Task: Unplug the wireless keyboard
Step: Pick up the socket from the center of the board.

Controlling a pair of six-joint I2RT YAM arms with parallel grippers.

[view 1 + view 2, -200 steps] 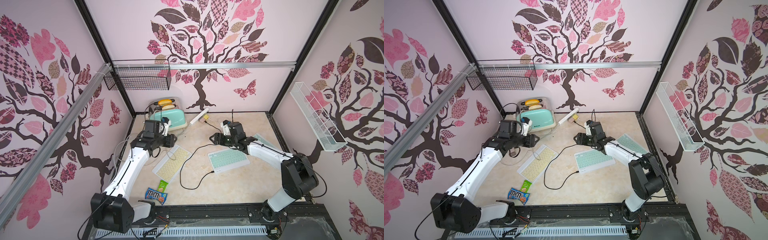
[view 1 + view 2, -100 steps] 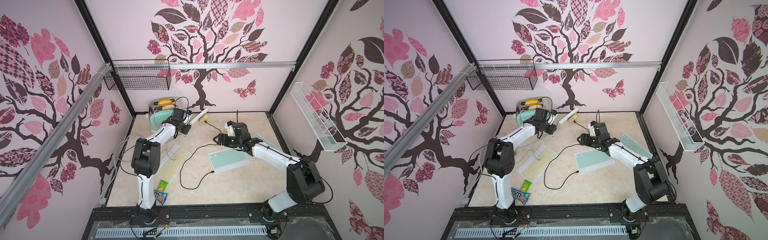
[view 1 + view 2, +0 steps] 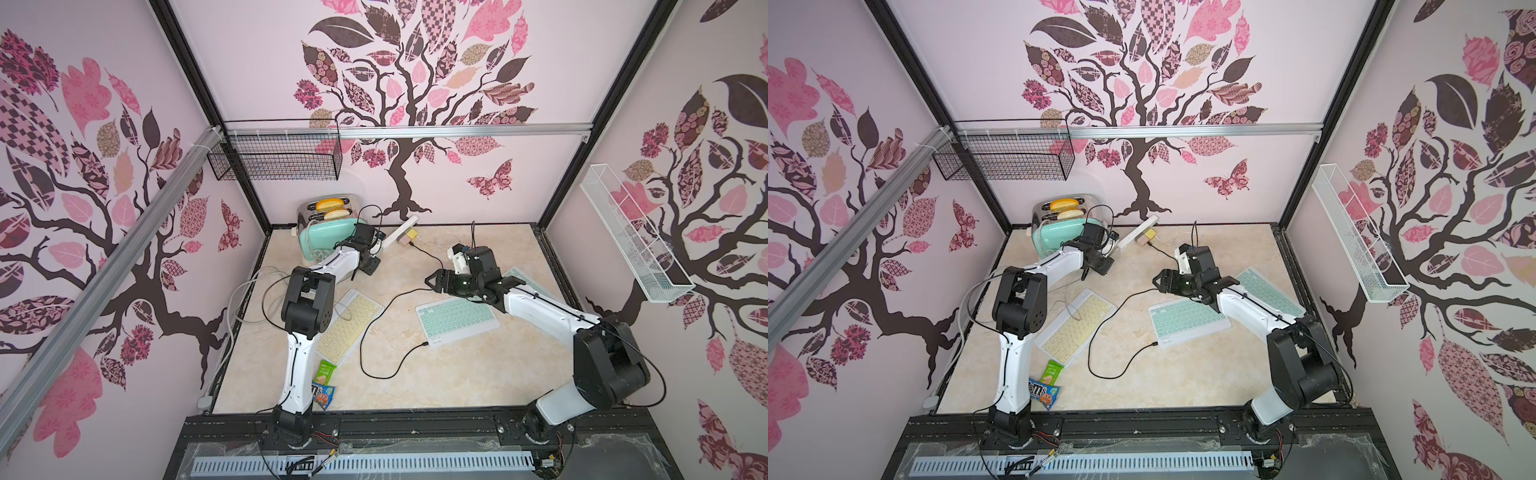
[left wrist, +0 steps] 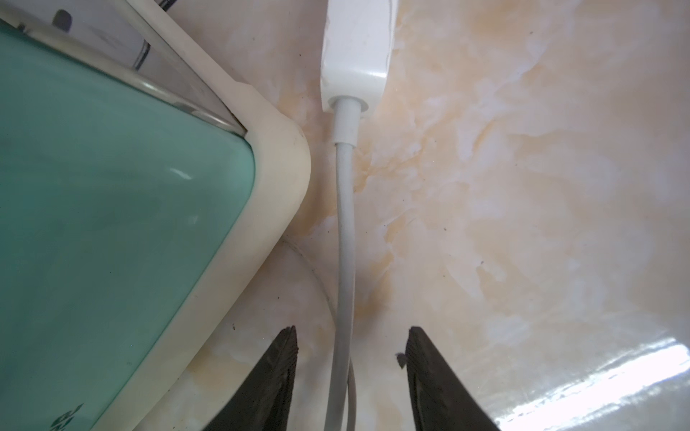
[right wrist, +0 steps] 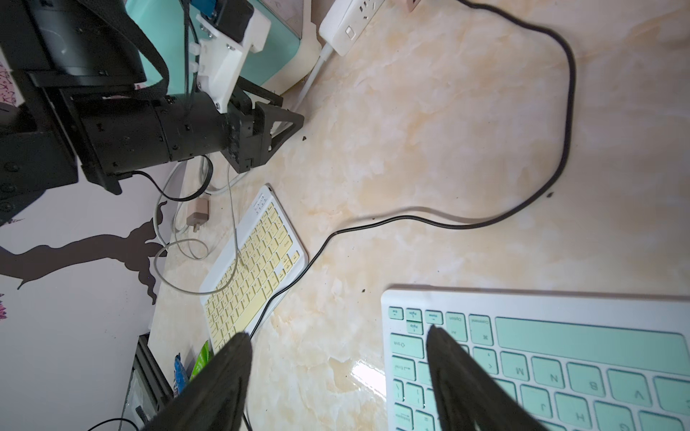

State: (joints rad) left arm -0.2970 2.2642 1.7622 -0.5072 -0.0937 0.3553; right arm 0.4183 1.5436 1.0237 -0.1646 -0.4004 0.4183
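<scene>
Keyboard (image 3: 457, 320), teal-keyed, lies flat right of centre on the table (image 3: 478, 374), its far edge partly under the right arm (image 3: 540, 309) in both top views. Black cable (image 5: 570, 112) meets its near edge; whether the plug sits fully in is too small to tell, and the right wrist view cuts that edge off. The cable's other end runs to small adapters (image 3: 409, 237) at the strip (image 3: 399, 232), too small to make out. Right gripper (image 5: 338, 332) is by the keyboard's far corner, jaws spread, nothing between them. Left gripper (image 4: 353, 328) is low beside the toaster (image 4: 112, 224), jaws apart either side of the strip's white cord (image 4: 345, 242), not pinching it. The left arm (image 3: 299, 353) covers part of a yellow keyboard (image 3: 349, 328). A second teal keyboard (image 3: 1268, 293) is partly under the right arm.
</scene>
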